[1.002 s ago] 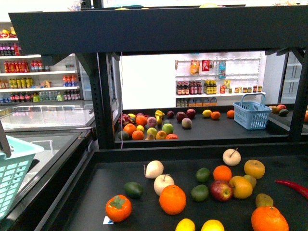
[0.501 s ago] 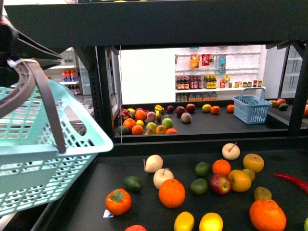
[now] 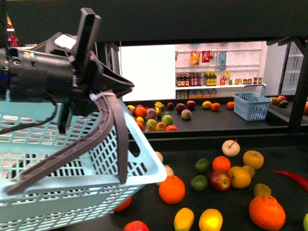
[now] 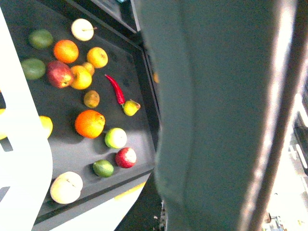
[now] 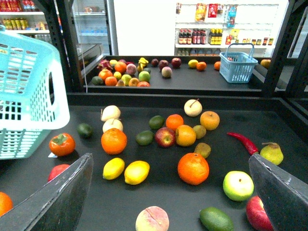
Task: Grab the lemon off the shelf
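The lemon [image 5: 113,168] is a small yellow oval lying on the black shelf deck [image 5: 159,207], next to a rounder yellow citrus [image 5: 136,172]. In the front view the lemon [image 3: 184,219] lies at the deck's near edge. My right gripper [image 5: 170,160] is open and empty, above the deck with the lemon ahead of its left finger [image 5: 62,197]. My left gripper [image 3: 94,91] is shut on the dark handle of a light teal basket [image 3: 72,163], held over the left of the deck. The left wrist view is mostly blocked by the basket.
Oranges [image 5: 114,140] [image 5: 193,168], a red apple [image 5: 165,137], limes, pears, a persimmon [image 5: 62,144], a peach [image 5: 152,219] and a red chilli [image 5: 245,142] lie around the lemon. A blue basket [image 3: 252,106] stands on the far deck. Black uprights [image 3: 299,86] flank the shelf.
The left arm and teal basket have risen and swung right into the front view, now covering the fruit at the deck's left. The fruit has not moved.
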### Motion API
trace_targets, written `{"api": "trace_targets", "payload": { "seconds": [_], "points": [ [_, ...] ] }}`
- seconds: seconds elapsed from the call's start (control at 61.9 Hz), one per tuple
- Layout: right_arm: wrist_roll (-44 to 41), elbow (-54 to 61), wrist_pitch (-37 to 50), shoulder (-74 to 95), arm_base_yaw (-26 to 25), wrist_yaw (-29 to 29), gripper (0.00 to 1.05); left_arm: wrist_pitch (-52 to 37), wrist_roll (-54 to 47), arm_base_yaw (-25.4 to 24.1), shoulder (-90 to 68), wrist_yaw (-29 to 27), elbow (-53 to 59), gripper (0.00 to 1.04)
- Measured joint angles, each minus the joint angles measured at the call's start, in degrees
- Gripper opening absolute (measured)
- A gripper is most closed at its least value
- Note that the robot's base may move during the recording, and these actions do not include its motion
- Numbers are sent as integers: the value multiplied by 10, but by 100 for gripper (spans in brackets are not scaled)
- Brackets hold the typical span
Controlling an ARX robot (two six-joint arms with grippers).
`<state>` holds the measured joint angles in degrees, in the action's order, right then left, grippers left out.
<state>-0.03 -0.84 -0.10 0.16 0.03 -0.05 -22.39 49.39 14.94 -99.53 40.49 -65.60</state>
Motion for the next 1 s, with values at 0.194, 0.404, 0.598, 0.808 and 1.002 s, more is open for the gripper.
{"api": "trace_targets", "payload": {
  "seconds": [0.194, 0.404, 0.598, 0.808, 1.002],
  "points": [
    [0, 0, 0, 0, 0, 0, 97, -17, 3, 38, -30, -8, -30, 7],
    [0, 0, 0, 0, 0, 0, 97, -36, 10, 57, -51, -19, -48, 7],
    [53, -50, -101, 118, 12, 94, 97, -37, 14, 63, -66, -30, -51, 7],
    [127, -114, 92, 534, -13, 50, 97, -37, 15, 63, -67, -32, -52, 7],
    [162, -246, 170, 902, -9, 20, 97, -37, 15, 63, -67, -32, -52, 7]
  ]
}}
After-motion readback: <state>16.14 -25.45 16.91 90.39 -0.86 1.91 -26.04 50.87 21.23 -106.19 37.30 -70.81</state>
